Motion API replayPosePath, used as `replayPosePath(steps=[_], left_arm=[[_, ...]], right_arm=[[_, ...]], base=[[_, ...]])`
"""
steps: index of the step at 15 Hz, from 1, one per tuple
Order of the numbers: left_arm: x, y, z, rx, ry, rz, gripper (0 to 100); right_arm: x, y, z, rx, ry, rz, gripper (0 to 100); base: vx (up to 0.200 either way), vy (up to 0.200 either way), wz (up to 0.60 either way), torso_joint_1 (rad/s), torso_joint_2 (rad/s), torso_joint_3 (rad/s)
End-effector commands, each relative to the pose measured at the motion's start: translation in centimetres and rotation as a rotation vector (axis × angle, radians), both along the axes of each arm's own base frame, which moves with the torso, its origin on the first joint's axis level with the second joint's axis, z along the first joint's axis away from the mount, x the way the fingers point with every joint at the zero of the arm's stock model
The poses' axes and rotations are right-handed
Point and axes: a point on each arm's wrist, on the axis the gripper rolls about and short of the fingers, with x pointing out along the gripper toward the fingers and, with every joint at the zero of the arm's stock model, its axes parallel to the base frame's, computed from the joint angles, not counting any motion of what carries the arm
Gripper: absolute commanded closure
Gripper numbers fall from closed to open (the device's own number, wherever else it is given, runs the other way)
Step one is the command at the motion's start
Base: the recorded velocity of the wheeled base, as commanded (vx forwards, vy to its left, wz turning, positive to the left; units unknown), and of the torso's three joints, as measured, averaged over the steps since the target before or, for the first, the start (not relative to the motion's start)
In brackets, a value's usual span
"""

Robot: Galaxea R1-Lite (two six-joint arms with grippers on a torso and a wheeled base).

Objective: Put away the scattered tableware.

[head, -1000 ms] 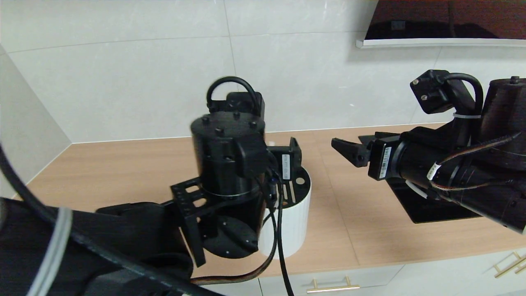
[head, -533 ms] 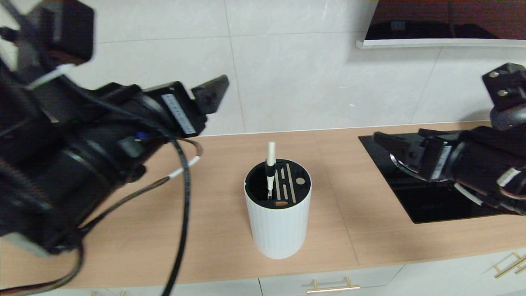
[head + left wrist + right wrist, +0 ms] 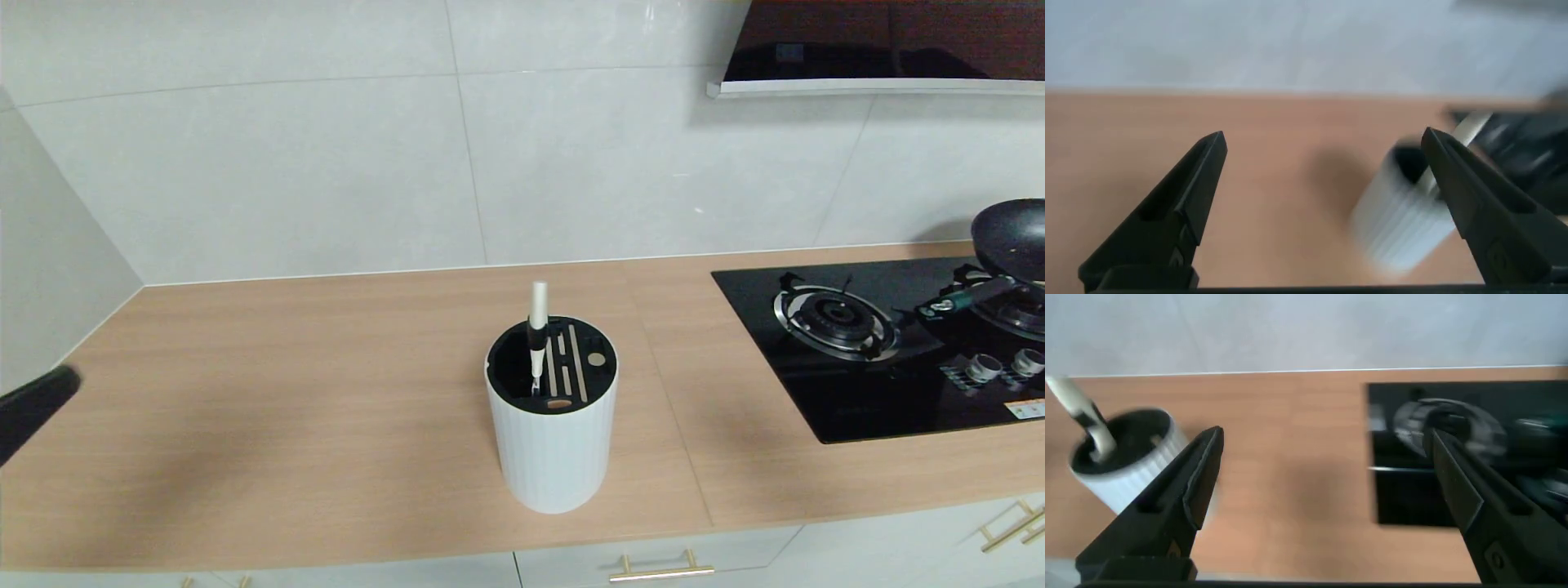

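White-handled utensil [image 3: 538,314] stands in the ribbed white holder [image 3: 555,449] (black slotted top), well apart from my left gripper [image 3: 1324,137] and right gripper [image 3: 1327,433], both spread wide, empty.

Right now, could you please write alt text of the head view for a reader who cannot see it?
A white ribbed cylindrical holder with a black slotted top stands near the front of a light wooden countertop, a white-handled utensil upright in its open compartment. On the right lies a black gas hob bearing a dark pan.
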Motion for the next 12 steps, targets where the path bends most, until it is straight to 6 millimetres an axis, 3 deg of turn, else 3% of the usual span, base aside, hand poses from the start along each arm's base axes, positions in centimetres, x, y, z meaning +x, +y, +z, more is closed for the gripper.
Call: replayPosePath(steps=[1, 2, 5, 7, 9, 11, 12], left_arm=[[-7.4, 3.1, -1.9, -0.043, -0.113, 0.097, 0], [-9.3, 3.4, -2.8, -0.047, -0.138, 0.131, 0], [-11.2, 3.5, -4.2, -0.029, -0.173, 0.202, 0], [-10.9, 2.8, -6.3, -0.043, -0.14, 0.337, 0], [-11.5, 2.2, -7.4, -0.063, -0.159, 0.417, 0], [-10.4, 2.0, -10.4, -0.045, -0.093, 0.431, 0], [-10.3, 2.0, -10.6, -0.045, -0.086, 0.436, 0]], right_arm=[[-8.3, -2.9, -1.9, -0.014, -0.156, -0.053, 0], [-10.6, -3.5, -2.9, -0.017, -0.162, -0.078, 0], [-11.1, -3.5, -3.6, -0.015, -0.148, -0.151, 0], [-10.7, -2.8, -4.3, -0.012, -0.103, -0.317, 0], [-10.4, -2.4, -4.9, -0.015, -0.079, -0.386, 0], [-10.3, -1.9, -6.4, 0.048, -0.068, -0.434, 0], [-10.3, -1.9, -6.7, 0.052, -0.069, -0.434, 0]], base=[[0.0, 0.0, 0.0, 0.0, 0.0, 0.0], [0.0, 0.0, 0.0, 0.0, 0.0, 0.0], [0.0, 0.0, 0.0, 0.0, 0.0, 0.0], [0.0, 0.0, 0.0, 0.0, 0.0, 0.0], [0.0, 0.0, 0.0, 0.0, 0.0, 0.0], [0.0, 0.0, 0.0, 0.0, 0.0, 0.0], [0.0, 0.0, 0.0, 0.0, 0.0, 0.0]])
